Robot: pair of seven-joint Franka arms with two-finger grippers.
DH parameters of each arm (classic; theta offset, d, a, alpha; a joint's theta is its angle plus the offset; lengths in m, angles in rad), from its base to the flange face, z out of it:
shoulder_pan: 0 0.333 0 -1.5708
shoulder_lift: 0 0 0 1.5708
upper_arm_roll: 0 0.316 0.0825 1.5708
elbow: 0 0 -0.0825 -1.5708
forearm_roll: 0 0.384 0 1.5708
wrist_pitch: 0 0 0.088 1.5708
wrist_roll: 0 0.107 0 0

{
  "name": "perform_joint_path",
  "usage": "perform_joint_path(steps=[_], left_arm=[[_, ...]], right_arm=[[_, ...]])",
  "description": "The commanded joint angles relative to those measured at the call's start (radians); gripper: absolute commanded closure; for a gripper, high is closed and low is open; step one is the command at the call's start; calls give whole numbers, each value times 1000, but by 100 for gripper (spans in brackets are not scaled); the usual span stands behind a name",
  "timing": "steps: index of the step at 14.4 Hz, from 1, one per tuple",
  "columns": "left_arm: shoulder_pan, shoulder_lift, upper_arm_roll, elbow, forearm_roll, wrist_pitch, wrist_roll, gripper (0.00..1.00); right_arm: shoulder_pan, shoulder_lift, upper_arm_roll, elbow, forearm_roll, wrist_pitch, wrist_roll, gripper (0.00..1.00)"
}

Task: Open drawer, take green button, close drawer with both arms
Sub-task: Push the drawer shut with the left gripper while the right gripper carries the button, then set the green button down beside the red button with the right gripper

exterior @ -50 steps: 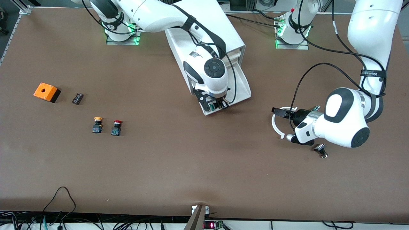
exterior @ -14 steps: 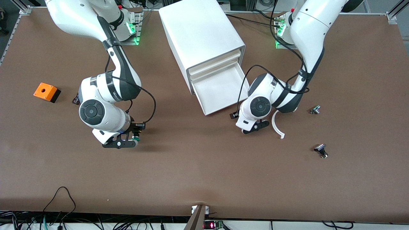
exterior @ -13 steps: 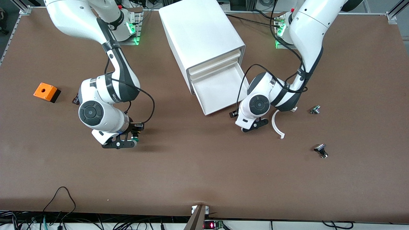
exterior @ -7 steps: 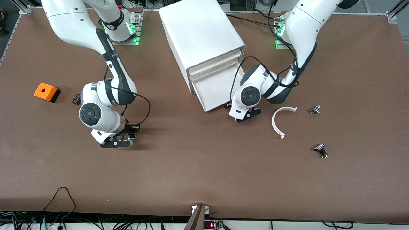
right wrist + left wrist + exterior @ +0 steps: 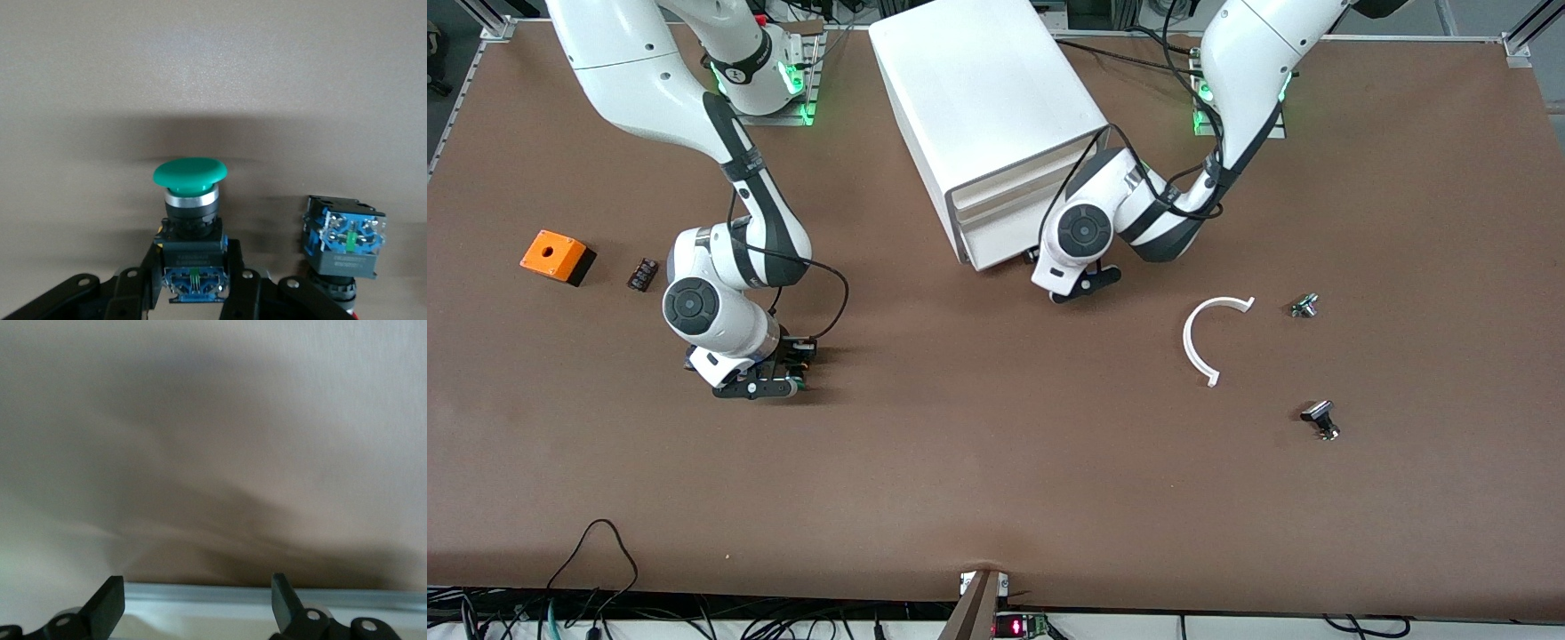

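The white cabinet [image 5: 987,89] stands at the table's middle, near the robots' bases. Its lowest drawer [image 5: 1000,242] is pushed almost fully in. My left gripper [image 5: 1049,267] is open right in front of that drawer. In the left wrist view the left gripper [image 5: 198,600] has the drawer's white rim [image 5: 200,593] between its spread fingers [image 5: 110,607]. My right gripper [image 5: 783,385] is low over the table toward the right arm's end. It is shut on the black body of the green-capped button [image 5: 190,175], which lies on its side in the right gripper [image 5: 191,283].
A second button [image 5: 343,243] lies beside the held one. An orange box [image 5: 558,256] and a small black part [image 5: 641,274] lie toward the right arm's end. A white curved piece [image 5: 1209,338] and two small metal parts [image 5: 1304,306] [image 5: 1320,420] lie toward the left arm's end.
The left arm has pushed the drawer from wide open to nearly in, moving toward the cabinet. The right arm, now holding the button, has moved from the drawer toward its own end of the table.
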Motion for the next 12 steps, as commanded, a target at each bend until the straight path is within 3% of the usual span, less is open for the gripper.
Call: perform_joint_path(steps=[1, 2, 3, 8, 12], left_arm=[[13, -40, -42, -49, -20, -12, -12, 3], [11, -37, -48, -52, -21, -12, -10, 3], [10, -34, -53, -53, -32, -12, -10, 3], [11, -29, -62, -58, -78, -13, 7, 3], [10, -29, -63, -55, -78, -12, 7, 3]], right_arm=[[-25, -11, 10, -14, 10, 17, -21, 46], [-35, -12, 10, -11, 10, 16, -23, 11], [-39, -20, 10, -8, 10, 13, -23, 1], [-65, -101, 8, 4, 10, 4, -20, 1], [-66, -214, 7, 5, 10, -82, -17, 1]])
